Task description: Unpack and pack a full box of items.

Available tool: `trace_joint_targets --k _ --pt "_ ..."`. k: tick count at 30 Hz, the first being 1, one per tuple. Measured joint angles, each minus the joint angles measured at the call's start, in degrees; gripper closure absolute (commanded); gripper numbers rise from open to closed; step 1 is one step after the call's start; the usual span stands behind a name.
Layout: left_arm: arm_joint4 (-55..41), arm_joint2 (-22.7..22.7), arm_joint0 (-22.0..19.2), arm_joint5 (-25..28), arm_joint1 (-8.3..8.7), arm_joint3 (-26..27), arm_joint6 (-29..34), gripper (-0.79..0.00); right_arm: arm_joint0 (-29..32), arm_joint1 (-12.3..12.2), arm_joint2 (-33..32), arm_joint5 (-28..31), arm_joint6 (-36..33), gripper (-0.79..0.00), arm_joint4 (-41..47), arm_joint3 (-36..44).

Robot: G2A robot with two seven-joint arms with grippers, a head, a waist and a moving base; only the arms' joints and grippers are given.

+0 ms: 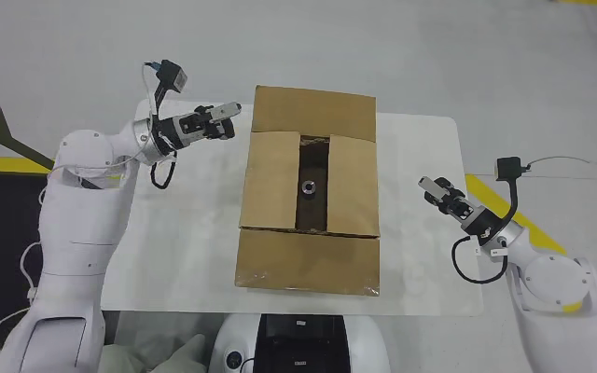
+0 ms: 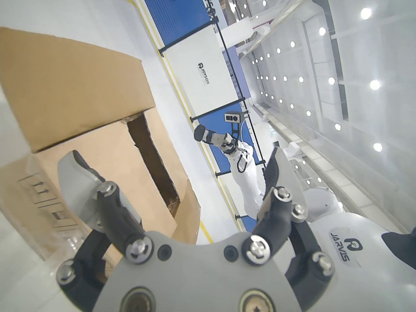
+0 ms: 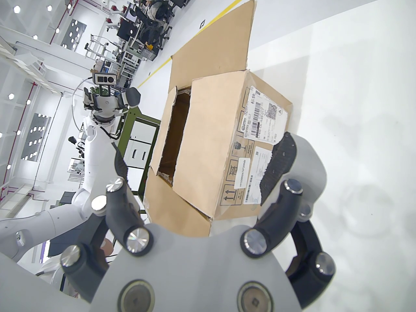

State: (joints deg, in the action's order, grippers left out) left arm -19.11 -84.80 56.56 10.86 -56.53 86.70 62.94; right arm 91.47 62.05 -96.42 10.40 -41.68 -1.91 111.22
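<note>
A brown cardboard box (image 1: 270, 186) stands in the middle of the white table (image 1: 420, 261), its flaps partly open with a narrow gap down the middle. Through the gap a small round metal item (image 1: 308, 187) shows inside. My left gripper (image 1: 227, 117) hangs open just off the box's far left corner, with nothing between its fingers (image 2: 78, 170). My right gripper (image 1: 432, 189) hangs open to the right of the box, apart from it and empty. The box (image 2: 74, 76) also takes up the left part of the left wrist view, and its labelled side (image 3: 227, 137) faces the right wrist view.
Bare table lies on both sides of the box (image 1: 187, 242). The box's far flap (image 1: 315, 112) and near flap (image 1: 308, 261) fold outward. The table's edges are close beyond each gripper.
</note>
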Motion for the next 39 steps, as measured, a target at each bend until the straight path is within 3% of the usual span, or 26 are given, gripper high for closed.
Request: trace_joint_targets --k 15,33,39 --pt "1.8 -8.1 1.4 -0.2 2.03 -3.4 1.3 -0.785 0.0 0.0 0.0 0.0 0.0 -0.785 0.0 0.0" --pt "1.7 -8.2 1.5 -0.3 2.11 -3.4 1.2 -0.785 0.1 0.0 0.0 -0.3 0.4 -0.785 0.5 -0.2" --pt "1.7 -8.2 1.5 -0.3 2.11 -3.4 1.2 -0.785 2.1 -0.1 -1.1 -2.0 -4.8 -0.785 10.4 -0.5"
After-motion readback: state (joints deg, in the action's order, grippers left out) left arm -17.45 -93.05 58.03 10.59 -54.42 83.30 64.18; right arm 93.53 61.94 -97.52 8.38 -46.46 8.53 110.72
